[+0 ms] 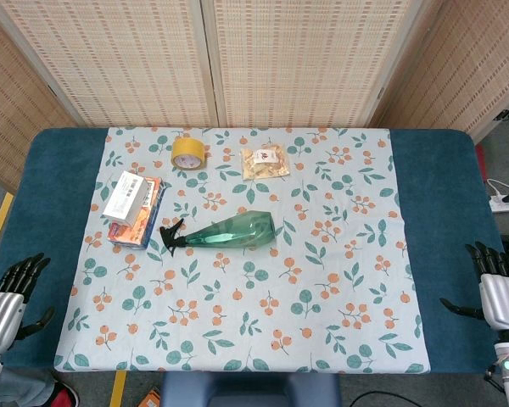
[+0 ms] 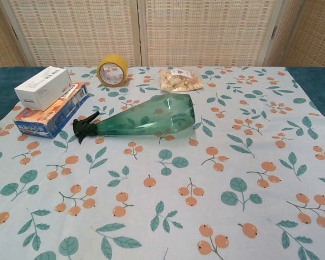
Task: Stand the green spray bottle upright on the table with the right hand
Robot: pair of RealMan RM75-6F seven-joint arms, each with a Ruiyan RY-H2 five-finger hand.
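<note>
The green spray bottle (image 1: pixel 233 231) (image 2: pixel 149 115) lies on its side on the floral tablecloth, black nozzle pointing left and wide base to the right. My right hand (image 1: pixel 497 288) hovers at the table's right edge, far from the bottle, fingers apart and holding nothing. At the left edge my left hand (image 1: pixel 8 297) is likewise open and empty. Neither hand appears in the chest view.
A white box (image 1: pixel 125 197) (image 2: pixel 43 87) rests on a blue and orange box (image 1: pixel 139 217) (image 2: pixel 50 115) just left of the nozzle. Behind the bottle are a yellow tape roll (image 1: pixel 188 153) (image 2: pixel 112 70) and a snack bag (image 1: pixel 265 162) (image 2: pixel 180 80). A woven screen backs the table.
</note>
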